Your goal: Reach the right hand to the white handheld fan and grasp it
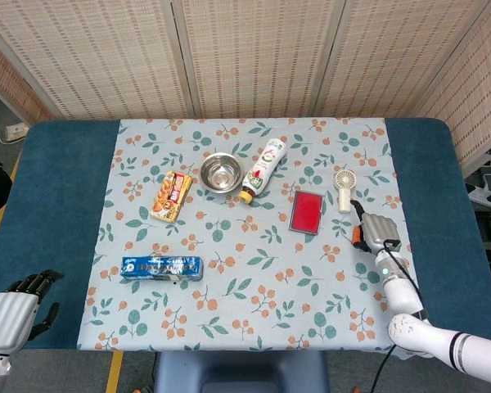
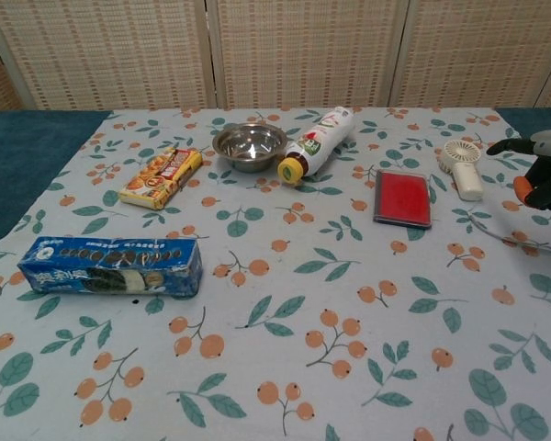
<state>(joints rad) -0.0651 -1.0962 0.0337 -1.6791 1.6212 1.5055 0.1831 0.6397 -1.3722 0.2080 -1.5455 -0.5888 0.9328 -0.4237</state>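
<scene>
The left hand [image 1: 12, 315] is seen at the near left corner of the tabletop [image 1: 57, 196], its fingers curled in, nothing held. The white handheld fan [image 1: 343, 188] lies flat at the far right, beside a red case [image 1: 308, 211]. The right hand [image 1: 376, 233] hovers just near of the fan, apart from it, empty; its finger spread cannot be told.
</scene>
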